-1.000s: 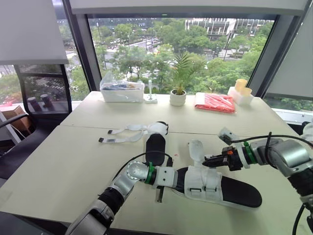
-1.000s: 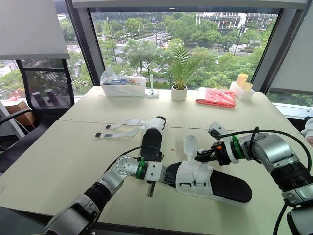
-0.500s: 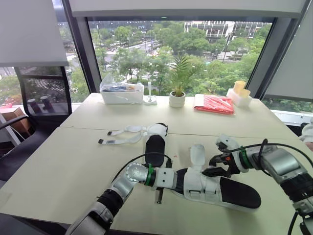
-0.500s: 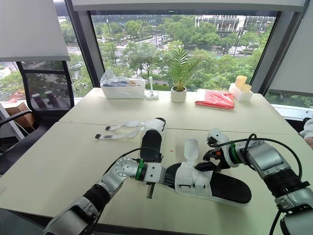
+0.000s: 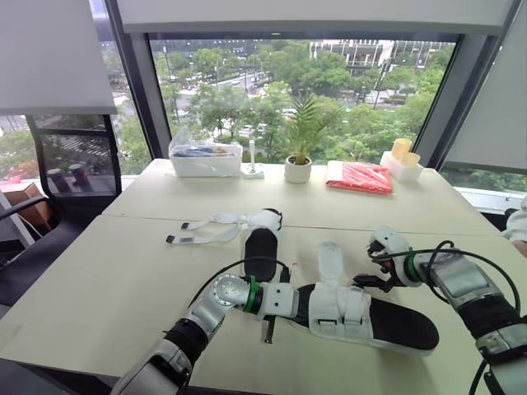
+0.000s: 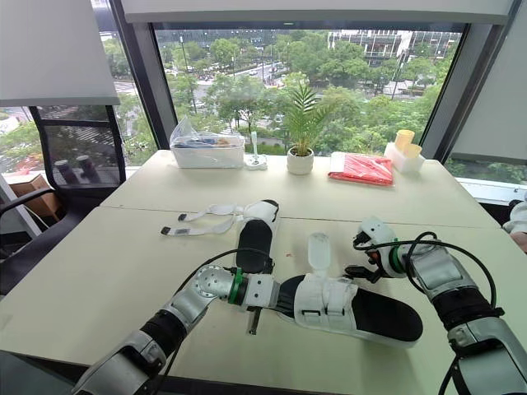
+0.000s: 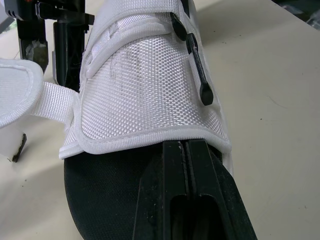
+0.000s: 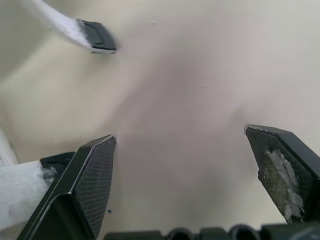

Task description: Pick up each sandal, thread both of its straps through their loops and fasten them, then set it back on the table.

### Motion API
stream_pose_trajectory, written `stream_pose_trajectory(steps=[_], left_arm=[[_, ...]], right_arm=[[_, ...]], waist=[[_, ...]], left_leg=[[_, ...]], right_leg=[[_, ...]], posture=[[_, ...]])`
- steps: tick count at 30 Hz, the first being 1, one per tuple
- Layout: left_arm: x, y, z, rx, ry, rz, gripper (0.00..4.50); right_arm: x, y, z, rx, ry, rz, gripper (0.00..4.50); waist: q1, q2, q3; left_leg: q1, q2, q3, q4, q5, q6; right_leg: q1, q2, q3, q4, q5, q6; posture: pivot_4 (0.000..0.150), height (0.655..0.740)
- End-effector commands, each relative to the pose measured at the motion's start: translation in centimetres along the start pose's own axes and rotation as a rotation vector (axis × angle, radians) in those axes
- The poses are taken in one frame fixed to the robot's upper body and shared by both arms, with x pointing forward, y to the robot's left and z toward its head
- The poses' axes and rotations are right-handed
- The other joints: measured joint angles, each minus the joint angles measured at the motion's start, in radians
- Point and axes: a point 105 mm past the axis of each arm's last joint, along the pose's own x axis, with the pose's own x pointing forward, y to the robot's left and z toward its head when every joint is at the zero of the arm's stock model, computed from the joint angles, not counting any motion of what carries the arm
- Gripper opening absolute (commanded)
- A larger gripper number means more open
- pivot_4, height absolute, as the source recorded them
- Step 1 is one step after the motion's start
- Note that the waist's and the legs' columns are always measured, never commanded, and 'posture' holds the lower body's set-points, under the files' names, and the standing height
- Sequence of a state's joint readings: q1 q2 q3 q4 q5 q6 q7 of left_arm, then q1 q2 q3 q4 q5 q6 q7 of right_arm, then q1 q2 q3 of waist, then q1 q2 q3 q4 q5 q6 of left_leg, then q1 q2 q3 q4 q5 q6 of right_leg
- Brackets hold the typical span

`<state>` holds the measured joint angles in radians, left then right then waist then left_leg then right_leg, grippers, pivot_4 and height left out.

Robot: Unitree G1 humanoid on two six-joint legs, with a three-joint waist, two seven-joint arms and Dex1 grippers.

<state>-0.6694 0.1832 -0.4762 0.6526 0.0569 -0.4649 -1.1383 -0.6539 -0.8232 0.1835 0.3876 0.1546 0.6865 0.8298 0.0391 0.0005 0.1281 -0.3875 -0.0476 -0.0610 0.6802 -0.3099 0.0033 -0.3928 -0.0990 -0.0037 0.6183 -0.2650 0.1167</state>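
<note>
The near sandal (image 5: pixel 375 319), black-soled with a white upper, lies on the table. My left gripper (image 5: pixel 290 300) is shut on top of its toe end, and the left wrist view shows the fingers (image 7: pixel 172 165) on top of the sole at the white upper's edge, with nothing between them. One white strap (image 5: pixel 331 260) sticks out free toward the far side. Just right of that strap, my right gripper (image 5: pixel 368 278) stands open above the table, holding nothing. The second sandal (image 5: pixel 262 240) lies farther back with its straps (image 5: pixel 202 230) spread out to the left.
Along the window stand a clear plastic box (image 5: pixel 204 155), a potted plant (image 5: pixel 297 167), a red packet (image 5: pixel 361 175) and yellow-white containers (image 5: pixel 402 156). An office chair (image 5: pixel 66 169) stands off the table's left side.
My right gripper opened, let go of the strap and drew back a little to the right. The strap now lies free. The left gripper stayed where it was.
</note>
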Motion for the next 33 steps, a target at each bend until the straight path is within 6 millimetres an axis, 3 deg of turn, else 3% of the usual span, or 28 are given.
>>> stream_pose_trajectory(steps=[1,6,16,24,28,33], left_arm=[[0.7,-5.3,-4.3,-0.142,0.154,-0.177,0.0],[0.7,-5.4,-4.4,-0.144,0.153,-0.177,0.0],[0.6,-5.3,-4.5,-0.146,0.158,-0.178,0.0],[0.4,-5.2,-4.6,-0.14,0.16,-0.174,0.0],[0.4,-5.1,-4.6,-0.139,0.158,-0.168,0.0],[0.6,-5.0,-4.5,-0.135,0.157,-0.162,0.0]], right_arm=[[-2.6,-1.0,4.1,0.021,-0.146,-0.046,4.44],[-4.1,0.0,4.7,0.095,-0.157,-0.017,4.44],[-5.1,4.8,5.6,0.361,-0.187,0.255,4.44],[-3.2,7.3,5.8,0.453,-0.18,0.377,4.44],[-1.2,8.4,6.8,0.498,-0.184,0.441,4.44],[0.3,8.2,8.7,0.549,-0.221,0.484,4.44]], waist=[[0.0,0.001,0.0],[0.0,0.001,0.0],[0.0,0.001,0.0],[0.0,0.001,0.0],[-0.003,0.001,-0.001],[-0.001,0.002,-0.001]], left_leg=[[0.0,0.0,0.0,0.0,0.0,0.0],[0.0,0.0,0.0,0.0,0.0,0.0],[-0.001,0.0,-0.001,0.0,-0.001,0.001],[-0.002,0.0,0.0,0.0,-0.001,0.002],[-0.002,0.0,0.0,0.0,-0.001,0.002],[-0.002,-0.001,0.0,0.0,-0.001,0.002]], right_leg=[[0.0,0.0,0.0,0.0,0.0,0.0],[0.0,0.0,0.0,0.0,0.0,0.0],[-0.001,-0.002,0.0,-0.001,0.0,0.0],[-0.001,-0.003,0.0,-0.002,0.0,0.0],[-0.001,-0.003,0.0,-0.001,0.0,0.0],[-0.001,-0.003,0.0,-0.001,0.0,0.0]], posture=[[0.15,0.7374],[0.15,0.7374],[0.15,0.7374],[0.15,0.7374],[0.15,0.7374],[0.15,0.7374]])
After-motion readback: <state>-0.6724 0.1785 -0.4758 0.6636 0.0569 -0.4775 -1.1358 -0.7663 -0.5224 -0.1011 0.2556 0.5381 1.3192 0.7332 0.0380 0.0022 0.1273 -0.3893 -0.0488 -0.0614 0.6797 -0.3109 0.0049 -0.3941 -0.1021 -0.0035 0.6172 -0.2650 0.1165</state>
